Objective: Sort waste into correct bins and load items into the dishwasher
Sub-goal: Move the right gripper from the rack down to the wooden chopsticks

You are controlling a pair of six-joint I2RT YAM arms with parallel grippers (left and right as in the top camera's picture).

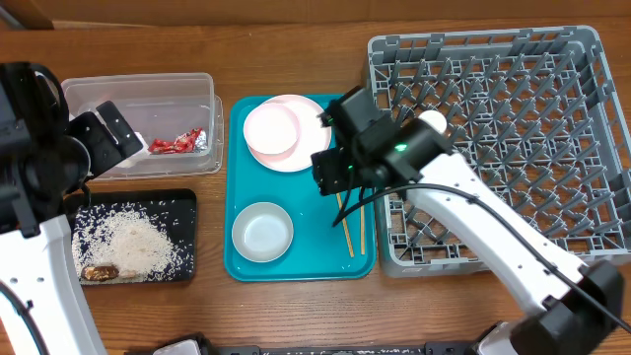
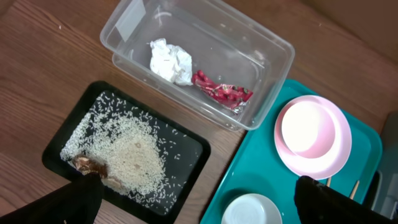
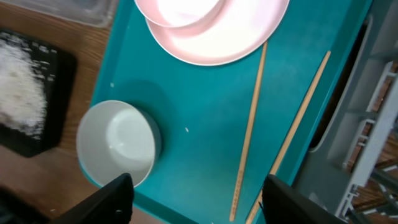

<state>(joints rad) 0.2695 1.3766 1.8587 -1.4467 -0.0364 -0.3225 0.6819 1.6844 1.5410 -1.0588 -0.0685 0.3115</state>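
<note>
Hovering with right gripper (image 3: 202, 193) part-open over chopsticks (image 3: 249, 130) on teal tray (image 3: 186, 81), left gripper (image 2: 205, 199) wide; napkin (image 2: 171, 61), wrapper (image 2: 222, 93) in tub (image 2: 261, 43), rice (image 2: 134, 155) in black tray (image 2: 186, 140), plates (image 1: 281, 133) and bowl (image 1: 262, 231) not yet in rack (image 1: 513, 128).

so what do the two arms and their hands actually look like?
The left arm and right arm match: smooth white links joined by bulky black joint housings. The left hand and right hand are black and boxy, with dark blunt fingers. A small green light glows on the right wrist, and a thin black cable runs along that arm. No readable markings.
</note>
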